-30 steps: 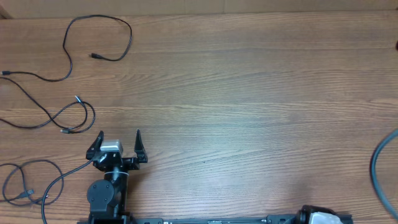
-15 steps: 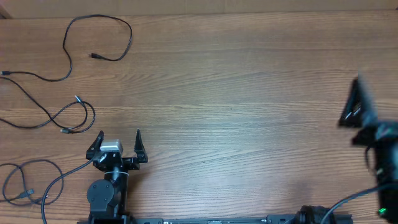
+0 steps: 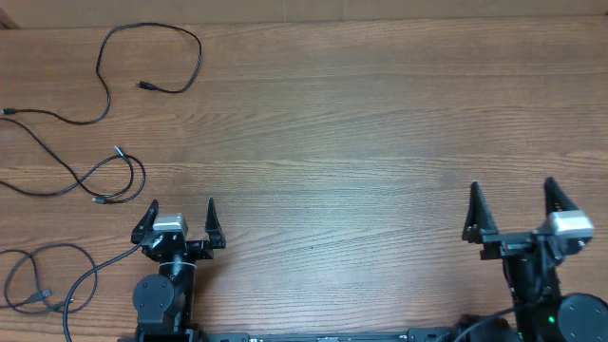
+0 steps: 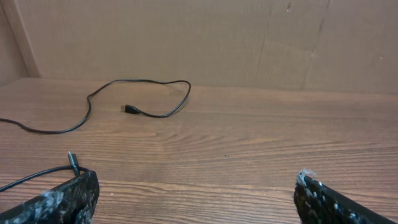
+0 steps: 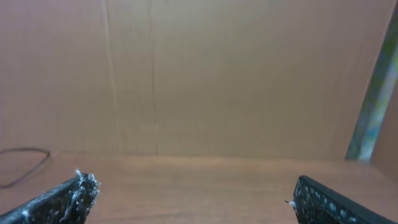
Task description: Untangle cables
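Note:
Three thin black cables lie apart on the left of the wooden table. The far one loops to a plug. A second curls in the middle left, and a third coils at the front left. My left gripper stands open just right of them, touching none. In the left wrist view the far cable and a plug end lie ahead of the open left gripper. My right gripper is open and empty at the front right; the right wrist view shows the right gripper over bare wood.
A brown cardboard wall backs the table's far edge. A thin dark cable shows faintly at the left edge of the right wrist view. Both arm bases sit at the front edge.
The right arm has swung in from the right edge and now points level toward the far edge at the front right with its jaws wide. The left arm and the cables have not moved.

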You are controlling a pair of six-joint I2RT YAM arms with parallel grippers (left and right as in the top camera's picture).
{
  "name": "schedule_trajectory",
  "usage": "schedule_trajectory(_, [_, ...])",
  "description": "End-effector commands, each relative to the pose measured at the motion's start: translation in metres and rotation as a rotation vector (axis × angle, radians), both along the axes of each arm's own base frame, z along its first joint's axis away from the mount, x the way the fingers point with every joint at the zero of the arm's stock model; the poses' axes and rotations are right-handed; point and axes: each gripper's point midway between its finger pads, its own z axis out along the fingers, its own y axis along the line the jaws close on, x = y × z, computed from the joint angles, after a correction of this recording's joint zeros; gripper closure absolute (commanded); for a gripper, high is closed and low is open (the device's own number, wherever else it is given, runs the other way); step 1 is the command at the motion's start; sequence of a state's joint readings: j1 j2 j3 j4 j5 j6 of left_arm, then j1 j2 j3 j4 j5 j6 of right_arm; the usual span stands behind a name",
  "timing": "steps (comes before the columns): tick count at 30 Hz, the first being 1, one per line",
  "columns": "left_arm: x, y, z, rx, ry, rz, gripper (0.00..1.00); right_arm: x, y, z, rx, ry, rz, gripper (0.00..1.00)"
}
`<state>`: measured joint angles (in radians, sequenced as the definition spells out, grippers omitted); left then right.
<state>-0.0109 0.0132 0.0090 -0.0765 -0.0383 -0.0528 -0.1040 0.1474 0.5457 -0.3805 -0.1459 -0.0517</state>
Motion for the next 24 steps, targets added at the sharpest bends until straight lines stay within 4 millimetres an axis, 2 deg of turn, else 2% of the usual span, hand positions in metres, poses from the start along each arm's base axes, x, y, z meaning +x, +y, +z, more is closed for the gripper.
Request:
schedule_trajectory(1, [0.0,0.001,0.0,-0.007,-0.007,0.001,0.0,0.001,0.003,-0.016,-0.008,-0.003,0.017,0.0])
schedule_trajectory(15, [0.0,0.001,0.0,-0.007,-0.007,0.001,0.0,0.013,0.002,-0.071,-0.003,0.035,0.018,0.0])
schedule_trajectory(24, [0.0,0.001,0.0,-0.007,-0.007,0.001,0.0,0.019,0.002,-0.087,0.003,0.055,0.019,0.0])
